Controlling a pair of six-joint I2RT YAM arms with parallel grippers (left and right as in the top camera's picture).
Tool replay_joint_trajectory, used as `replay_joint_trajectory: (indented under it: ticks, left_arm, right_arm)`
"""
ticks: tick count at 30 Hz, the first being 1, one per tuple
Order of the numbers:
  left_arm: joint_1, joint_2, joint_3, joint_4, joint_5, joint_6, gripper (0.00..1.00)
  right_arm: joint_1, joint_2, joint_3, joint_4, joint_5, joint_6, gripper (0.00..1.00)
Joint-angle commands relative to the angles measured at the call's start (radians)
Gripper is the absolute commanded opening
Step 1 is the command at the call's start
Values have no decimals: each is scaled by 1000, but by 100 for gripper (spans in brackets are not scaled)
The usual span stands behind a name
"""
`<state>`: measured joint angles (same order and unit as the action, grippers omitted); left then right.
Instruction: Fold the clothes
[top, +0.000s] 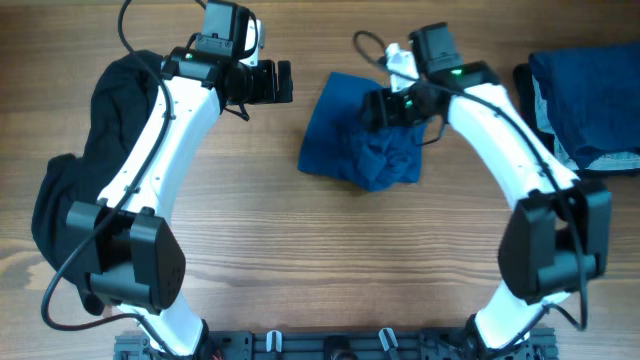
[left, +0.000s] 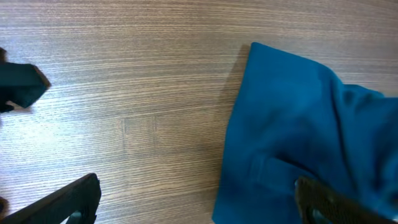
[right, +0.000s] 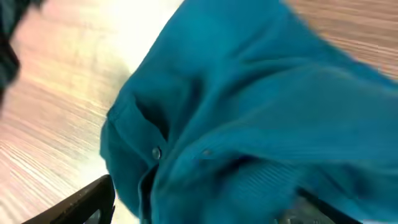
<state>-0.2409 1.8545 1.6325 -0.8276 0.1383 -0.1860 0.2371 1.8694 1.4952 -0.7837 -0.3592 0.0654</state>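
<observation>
Overhead, the blue shirt is lying at the middle of the tabletop, gathered into a rough block: its left and upper edges are sitting fairly straight, while its lower right part is bunching into loose wrinkles, so this fold is looking only partly made and is needing smoothing or 1 more fold, by my reading. The right claw is hanging right over that rumpled part with its jaws spread; in the right wrist view cloth is bulging between them without being pinched. The left claw is hovering released just beside the shirt's left edge, over bare wood, holding nothing. At the far right a dark blue garment is resting folded on a light grey one, seemingly finished. At the far left a black garment is lying in an unfolded heap, apparently waiting its turn.
</observation>
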Motion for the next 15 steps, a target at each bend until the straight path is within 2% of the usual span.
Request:
replay_joint_trajectory:
  ticks: [1, 6, 10, 15]
  left_arm:
    - [3, -14, 4, 0, -10, -2, 100]
    - [3, -14, 4, 0, -10, -2, 100]
    - [3, -14, 4, 0, -10, -2, 100]
    - [3, -14, 4, 0, -10, -2, 100]
  right_arm:
    - [-27, -42, 19, -19, -34, 77, 80]
    - [-75, -42, 17, -83, 27, 138, 75]
    - [-115, -42, -7, -194, 57, 83, 73]
    - [-142, -42, -77, -214, 56, 65, 66]
